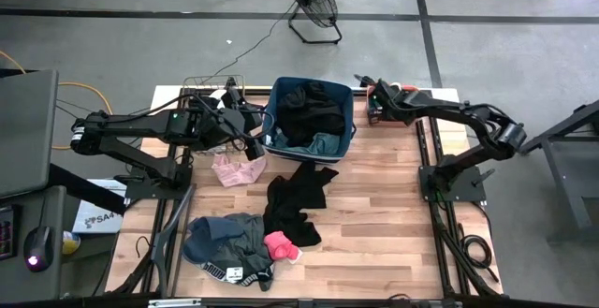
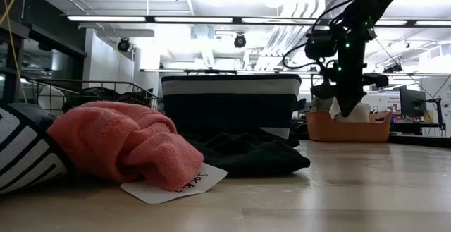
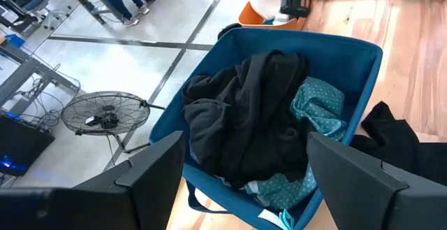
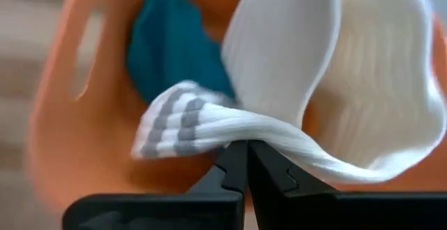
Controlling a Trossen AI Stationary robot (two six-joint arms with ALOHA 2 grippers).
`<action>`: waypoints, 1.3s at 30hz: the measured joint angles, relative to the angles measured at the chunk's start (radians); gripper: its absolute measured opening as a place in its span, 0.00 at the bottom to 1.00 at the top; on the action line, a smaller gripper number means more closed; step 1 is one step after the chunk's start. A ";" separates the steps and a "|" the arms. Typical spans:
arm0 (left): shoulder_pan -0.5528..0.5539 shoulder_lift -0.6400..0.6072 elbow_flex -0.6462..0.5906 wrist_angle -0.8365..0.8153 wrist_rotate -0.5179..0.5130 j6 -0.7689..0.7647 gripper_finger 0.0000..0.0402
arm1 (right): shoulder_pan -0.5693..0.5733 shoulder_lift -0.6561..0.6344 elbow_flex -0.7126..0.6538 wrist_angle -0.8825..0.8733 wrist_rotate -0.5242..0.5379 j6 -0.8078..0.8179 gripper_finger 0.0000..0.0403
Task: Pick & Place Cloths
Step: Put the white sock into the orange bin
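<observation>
Right gripper (image 4: 246,161) at the far right corner of the table (image 1: 374,242), over the coral tub (image 2: 349,129); fingers pinched tight on a white ribbed sock (image 4: 307,83) with grey stripes at the cuff. Its wrist view is filled by sock and tub wall, with a teal piece (image 4: 174,48) lying inside the tub; the tub floor is not visible. From above, the tub is mostly covered by the arm and hard to make out. Left gripper (image 3: 241,163) hangs over the near-left rim of the blue bin (image 1: 346,121), fingers spread wide, nothing between them. Bin holds a black garment (image 3: 244,118) heaped over a teal dotted piece (image 3: 318,101); what lies beneath is hidden. On the table: pale pink cloth (image 1: 239,169) just beside the bin's left corner, black cloth (image 1: 295,200) spread mid-table, bright pink piece (image 1: 281,245) touching its near end, grey-teal bundle (image 1: 225,238) toward the near edge. In the low view the pink piece fills the foreground and blocks much of the left side; a paper tag (image 2: 173,186) under it is only partly legible. Right half of the table lies bare wood.
</observation>
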 joint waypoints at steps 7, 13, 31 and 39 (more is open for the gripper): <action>0.000 0.000 0.000 -0.001 0.000 0.000 0.73 | -0.083 0.072 0.000 0.036 -0.037 -0.032 0.01; 0.000 0.000 0.000 -0.002 0.000 0.000 0.73 | -0.096 0.138 0.000 0.069 -0.122 -0.066 0.01; 0.000 0.000 0.000 -0.002 0.000 0.001 0.73 | -0.044 -0.065 0.000 0.072 -0.145 -0.072 0.01; 0.000 0.000 0.000 -0.002 0.000 0.001 0.73 | -0.044 -0.155 0.000 0.103 0.042 -0.061 0.01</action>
